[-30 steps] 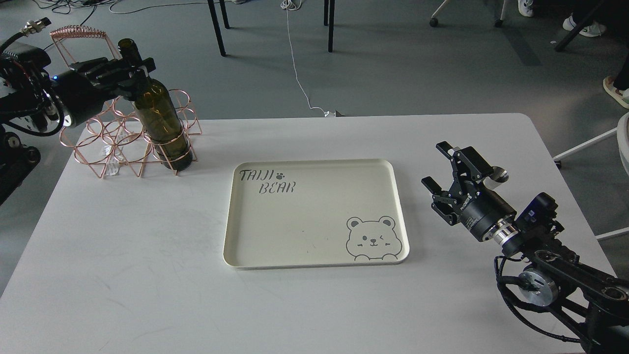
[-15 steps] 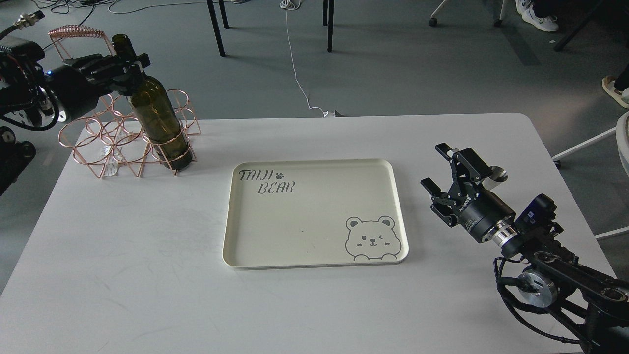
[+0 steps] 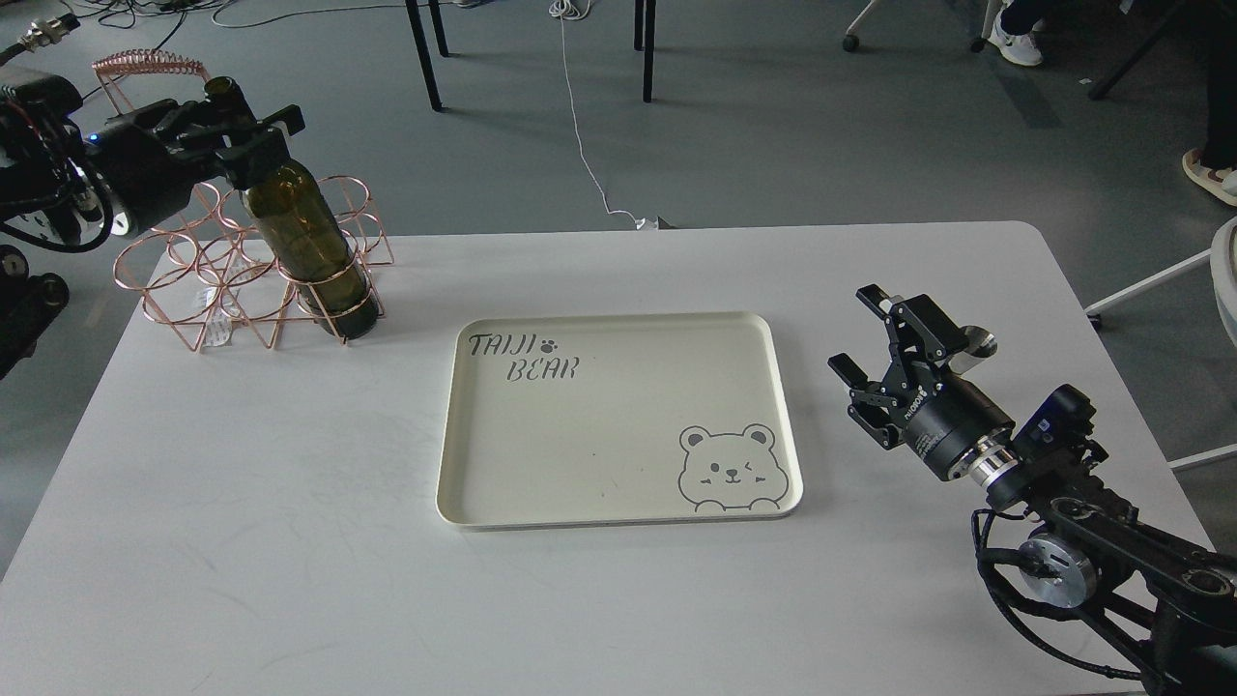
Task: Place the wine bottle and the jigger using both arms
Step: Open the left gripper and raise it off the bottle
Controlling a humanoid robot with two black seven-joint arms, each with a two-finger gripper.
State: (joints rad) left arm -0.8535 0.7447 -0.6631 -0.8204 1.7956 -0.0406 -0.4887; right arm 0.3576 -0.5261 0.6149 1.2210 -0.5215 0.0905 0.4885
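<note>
The dark green wine bottle [image 3: 307, 242] stands tilted in the front right ring of a copper wire rack [image 3: 184, 290] at the table's back left, its neck leaning left. My left gripper [image 3: 240, 135] is open around the bottle's neck just below the mouth. My right gripper [image 3: 852, 329] is open and empty above the table, right of the tray. The shiny steel jigger [image 3: 976, 345] shows only partly, behind and to the right of the right gripper's upper finger, not between the fingers.
A cream tray [image 3: 618, 316] with a bear drawing and "TAIJI BEAR" lettering lies at the table's middle, with nothing in it. The white table [image 3: 242, 541] ends near the rack at the left. Chair legs and a cable are on the floor beyond.
My left gripper has moved left with the bottle's neck, so the bottle leans more to the left in the rack. My right gripper has barely shifted and stays open.
</note>
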